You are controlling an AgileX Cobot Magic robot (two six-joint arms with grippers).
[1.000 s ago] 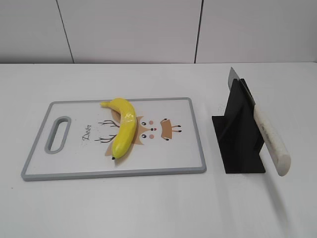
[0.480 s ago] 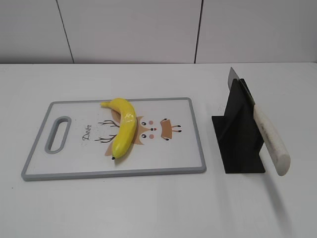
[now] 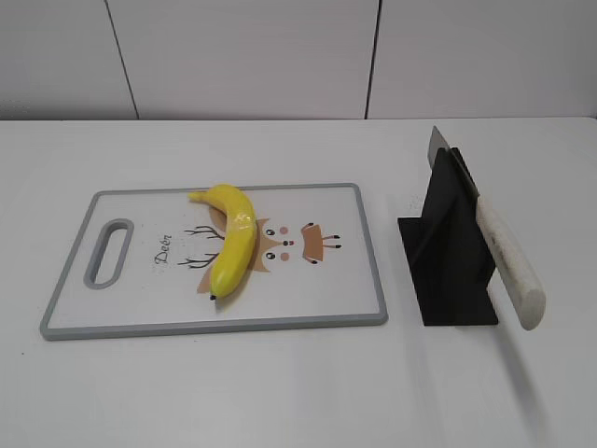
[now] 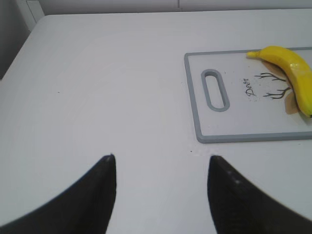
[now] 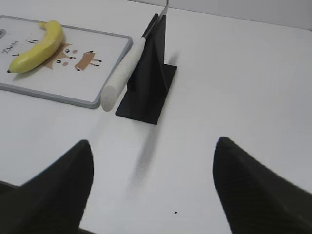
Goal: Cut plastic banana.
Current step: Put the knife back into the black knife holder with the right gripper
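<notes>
Lying on: the banana (image 3: 233,249) rests on the cutting board (image 3: 345,308), at about the board's middle, stem toward the far edge and dark tip toward the near edge.
Banana look: glossy bright yellow, curved, with a small dark tip and a stubby stem; whole, with no cut showing.
Board: white with a grey rim and a grey-edged handle slot (image 3: 110,252) at its left end; a cartoon deer face (image 3: 297,245) with antlers is printed in the middle, partly under the banana.
Writing: the word "Deer" (image 3: 164,250) in script beside the handle slot.
Knife: a knife with a white handle (image 3: 509,261) sits slanted in a black stand (image 3: 450,252) just right of the board, blade tip poking out the top.
Surface: a plain white table (image 3: 280,383).
Room: pale wall panels (image 3: 242,56) with dark seams behind the table.
Left gripper (image 4: 161,170): fingers spread wide, holding nothing, over bare table left of the board.
Right gripper (image 5: 153,165): fingers spread wide, holding nothing, near the stand on its right.
</notes>
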